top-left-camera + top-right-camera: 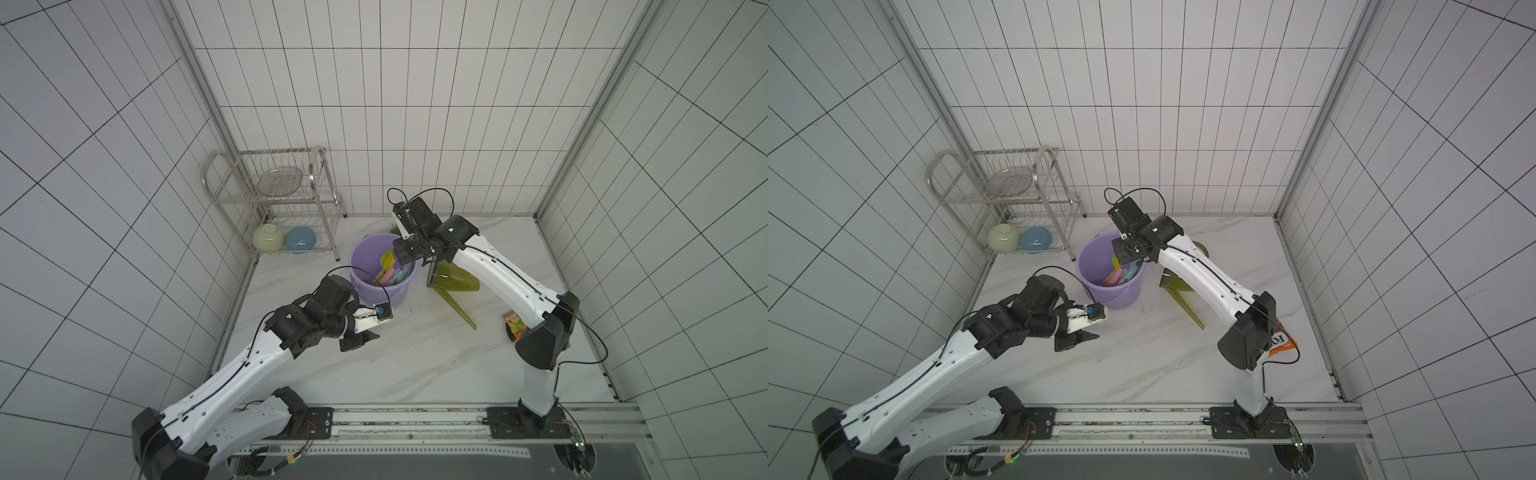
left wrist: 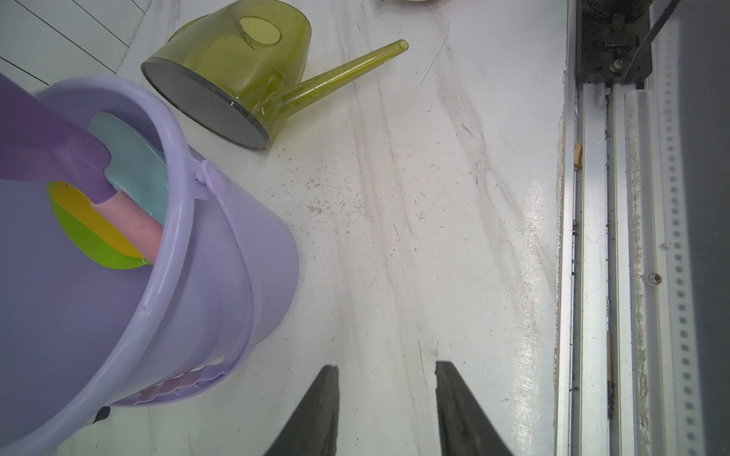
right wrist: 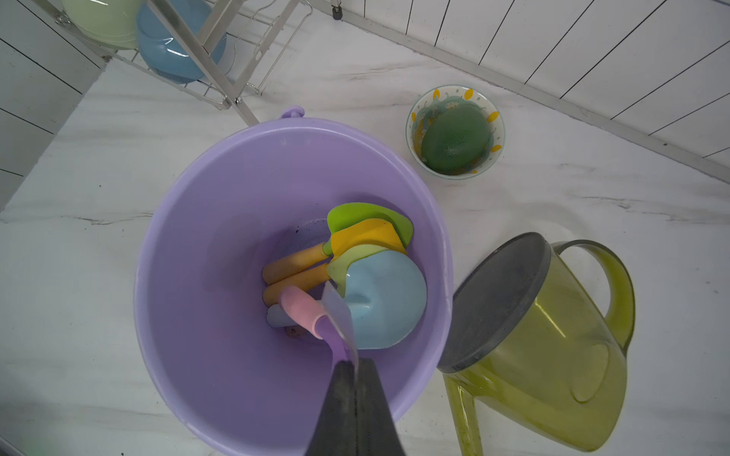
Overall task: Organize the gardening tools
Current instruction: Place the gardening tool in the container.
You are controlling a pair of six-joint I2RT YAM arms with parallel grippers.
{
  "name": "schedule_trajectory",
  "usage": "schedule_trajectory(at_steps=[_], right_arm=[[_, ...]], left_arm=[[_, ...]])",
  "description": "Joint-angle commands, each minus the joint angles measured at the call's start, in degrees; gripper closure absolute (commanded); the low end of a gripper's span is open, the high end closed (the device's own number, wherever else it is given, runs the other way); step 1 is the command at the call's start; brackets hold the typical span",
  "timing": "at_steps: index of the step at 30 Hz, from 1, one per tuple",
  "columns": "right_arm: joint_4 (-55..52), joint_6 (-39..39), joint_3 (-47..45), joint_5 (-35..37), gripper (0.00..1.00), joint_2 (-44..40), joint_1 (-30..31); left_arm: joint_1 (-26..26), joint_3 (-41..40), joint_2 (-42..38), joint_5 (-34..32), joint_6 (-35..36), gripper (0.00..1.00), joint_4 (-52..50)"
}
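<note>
My right gripper is shut on the blade of a purple shovel, and the shovel's pink handle points down into the lilac bucket. Several other shovels lie in the bucket: green, yellow and light blue. In both top views this gripper hangs over the bucket's right rim. The olive-green watering can lies on its side right of the bucket, spout toward the front. My left gripper is open and empty, well above the table in front of the bucket.
A steel dish rack stands at the back left with a pale green bowl and a blue bowl. Behind the bucket sits a small patterned bowl holding a green object. An orange snack bag lies under the right arm.
</note>
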Motion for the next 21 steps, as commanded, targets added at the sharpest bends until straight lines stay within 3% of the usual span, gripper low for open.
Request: schedule_trajectory(at_steps=[1,12,21], right_arm=[[-0.39,-0.2,0.82,0.35,1.0,1.37,0.72],[1.2,0.7,-1.09,-2.29,0.97,3.23,0.79],[1.11,1.26,-1.31,-5.26,0.78,-0.69,0.27]], left_arm=[[-0.04,-0.52,-0.79,0.73,0.19,0.58,1.16],[-0.08,-0.22,0.02,0.21,0.67,0.58,1.44],[-0.06,0.86,1.13,-0.13,1.12,0.58,1.4]])
